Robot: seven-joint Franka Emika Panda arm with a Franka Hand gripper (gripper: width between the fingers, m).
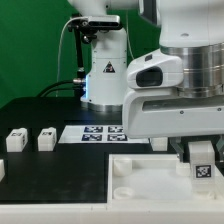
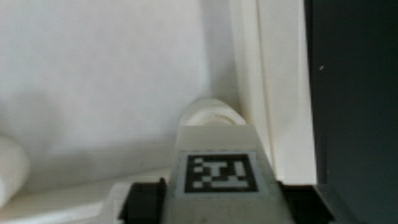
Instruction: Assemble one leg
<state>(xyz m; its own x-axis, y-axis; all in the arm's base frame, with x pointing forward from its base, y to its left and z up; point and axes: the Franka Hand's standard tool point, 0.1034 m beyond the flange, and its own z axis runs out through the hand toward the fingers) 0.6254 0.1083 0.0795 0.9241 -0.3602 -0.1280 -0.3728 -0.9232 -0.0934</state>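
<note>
My gripper (image 1: 203, 160) is shut on a leg (image 1: 203, 171), a small white block with a black-and-white marker on its face. It holds the leg over the near right corner of the large white tray (image 1: 135, 178). In the wrist view the leg (image 2: 217, 150) sits between my dark fingers (image 2: 143, 198), its end pointing at a round socket (image 2: 125, 90) close to the tray's side wall (image 2: 267, 70). Whether the end touches the tray cannot be told. Two more legs (image 1: 16, 140) (image 1: 46, 139) stand on the black table at the exterior view's left.
The marker board (image 1: 100, 132) lies behind the tray. Another white part (image 1: 2, 170) shows at the exterior view's left edge. The robot's base (image 1: 100, 70) stands at the back. In the wrist view, black table (image 2: 356, 100) runs beside the tray wall.
</note>
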